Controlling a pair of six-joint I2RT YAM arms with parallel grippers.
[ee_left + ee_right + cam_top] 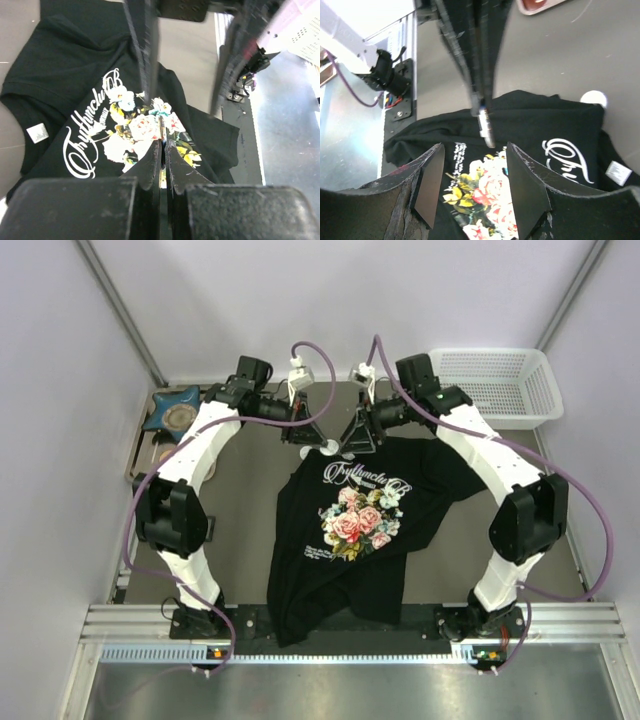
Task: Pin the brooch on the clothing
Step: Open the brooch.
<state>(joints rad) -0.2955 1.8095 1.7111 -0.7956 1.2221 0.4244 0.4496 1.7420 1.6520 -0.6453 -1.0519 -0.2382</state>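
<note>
Brooch point(484, 126) hangs edge-on, pinched in the clenched left jaws above the black rose-print T-shirt point(300, 570), near its collar. Right jaws stand released beside it.

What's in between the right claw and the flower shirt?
The left claw, shut on a small shiny piece, hangs there above the shirt and its roses. The right wrist view shows it just ahead of the open right claw.
</note>
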